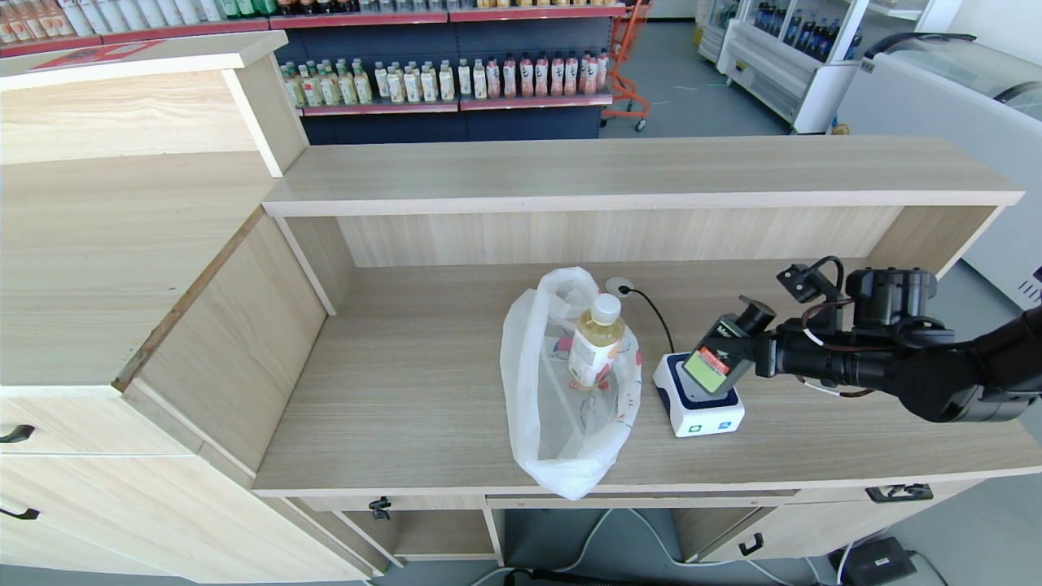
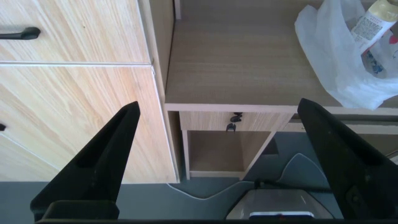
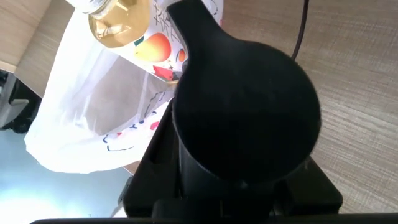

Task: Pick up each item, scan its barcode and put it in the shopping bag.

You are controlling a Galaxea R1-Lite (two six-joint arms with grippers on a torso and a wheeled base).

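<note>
A white plastic shopping bag [image 1: 537, 407] lies open on the wooden counter [image 1: 407, 382], with a pale-yellow drink bottle [image 1: 597, 342] standing in it. Just right of the bag sits a white barcode scanner [image 1: 700, 403]. My right gripper [image 1: 761, 346] is shut on a dark bottle [image 1: 720, 358] with a black cap and a green and red label, held tilted just above the scanner. In the right wrist view the dark bottle's cap [image 3: 245, 112] is close up, with the bag [image 3: 93, 112] and drink bottle [image 3: 118, 18] beyond. My left gripper [image 2: 219, 109] hangs open above and out past the counter's front edge, away from the bag [image 2: 336, 50].
A black cable [image 1: 655, 317] runs from the scanner to a port at the back of the counter. A raised shelf [image 1: 635, 171] borders the counter behind and a taller wooden unit [image 1: 122, 268] stands on the left. Drawers with black handles [image 2: 18, 32] sit under the counter.
</note>
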